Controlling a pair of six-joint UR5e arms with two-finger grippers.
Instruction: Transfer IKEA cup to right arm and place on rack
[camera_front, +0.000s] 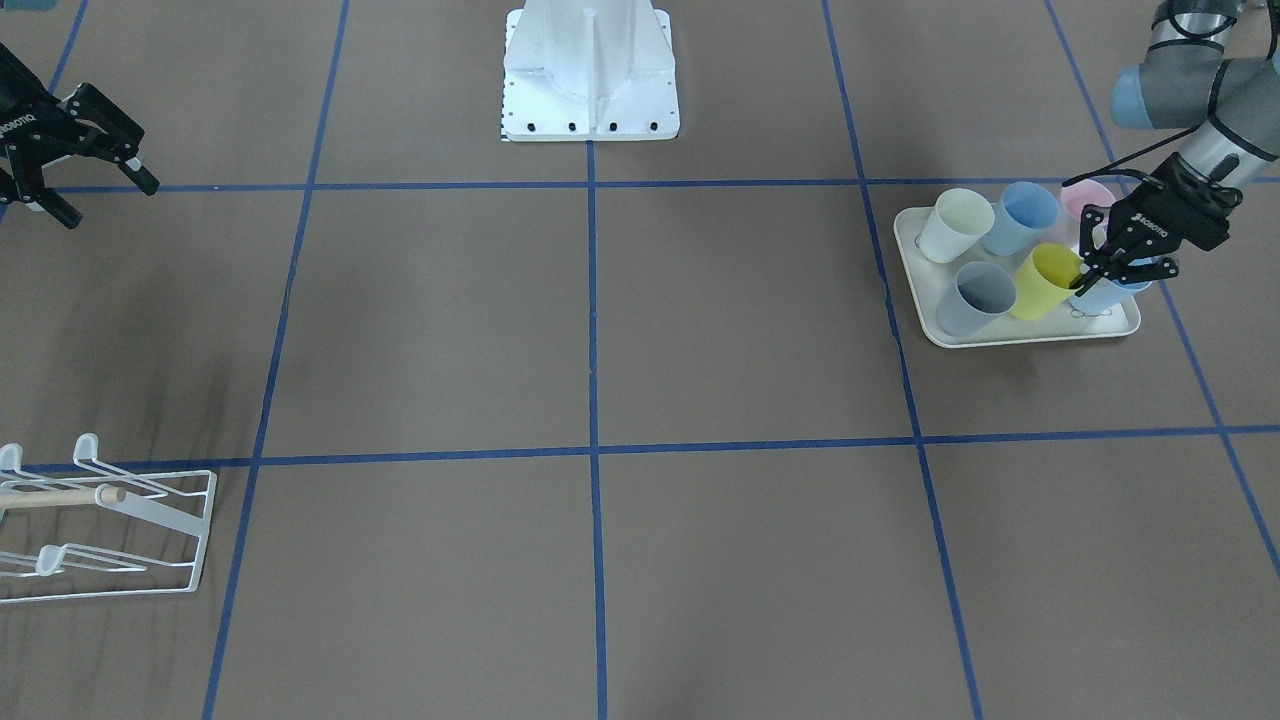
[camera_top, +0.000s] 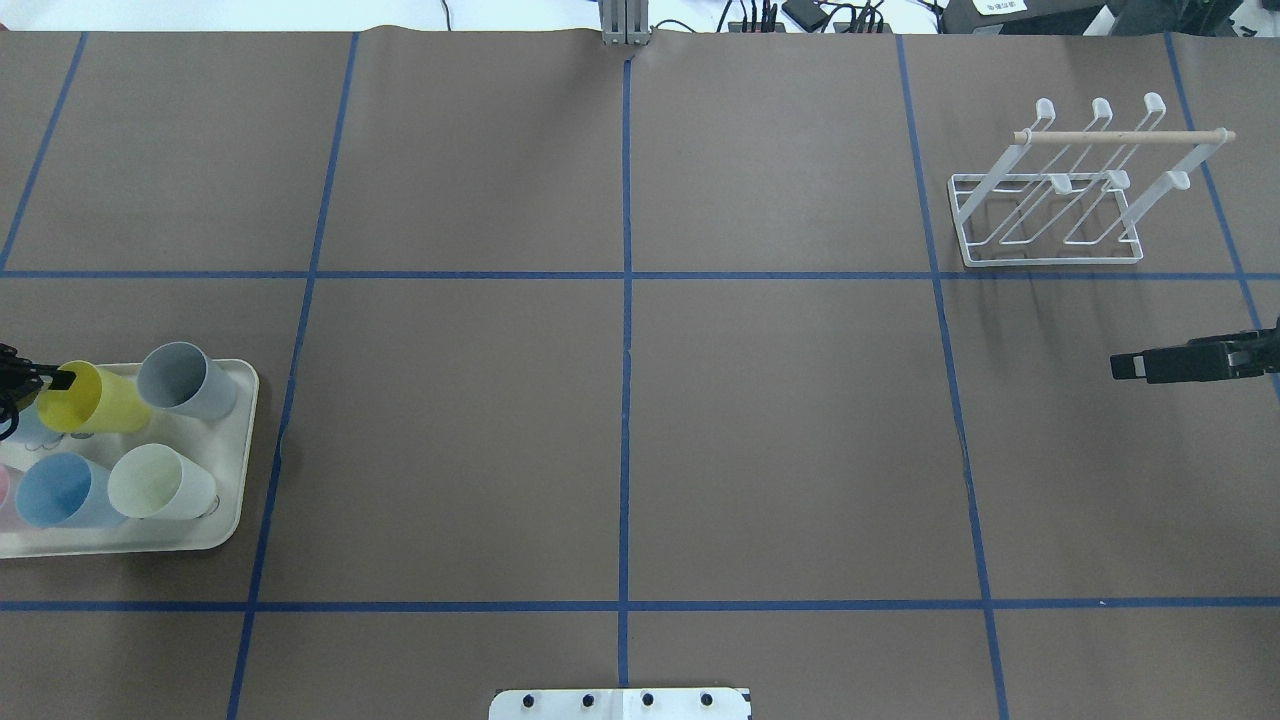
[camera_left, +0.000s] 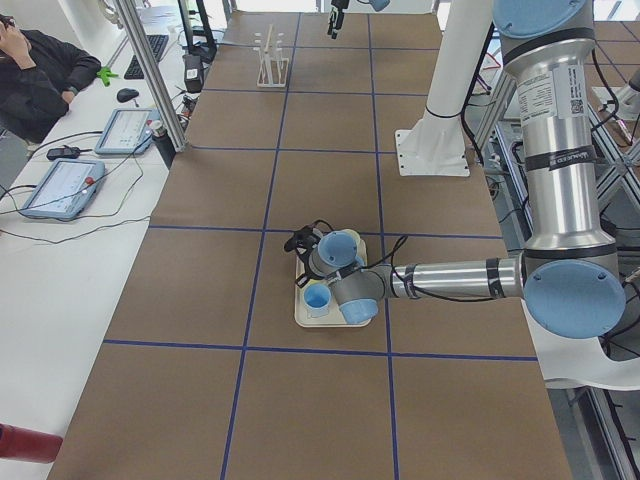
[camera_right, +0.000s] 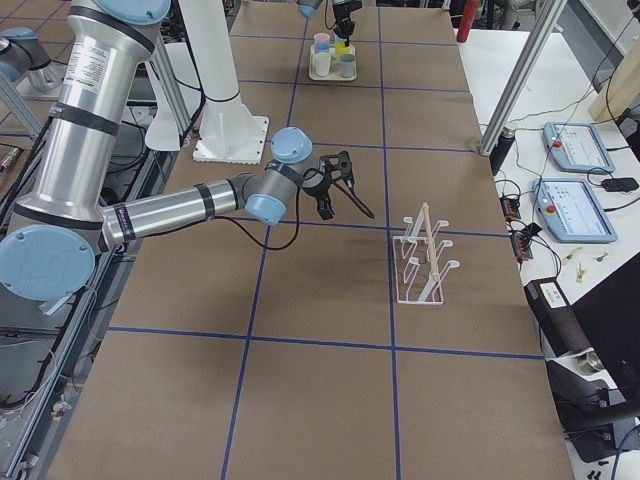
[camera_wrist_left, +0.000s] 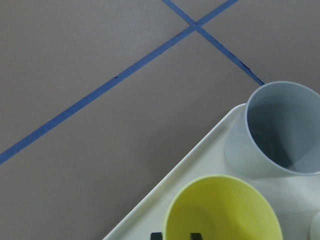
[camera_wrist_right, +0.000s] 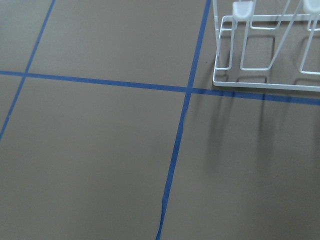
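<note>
From across the table you see the left claw down at the tray, its fingers at the rim of the yellow cup, which stands there among five other cups. The right claw hangs at the opposite end, fingers spread wide and holding nothing, and the rack sits on that same side. Overhead, the yellow cup is in the tray at the left edge and the rack stands far right, well apart. Your left wrist camera shows two fingertips apart, one outside the cup's wall and one inside, with the grey cup just beside. Your right wrist camera catches a corner of the rack.
</note>
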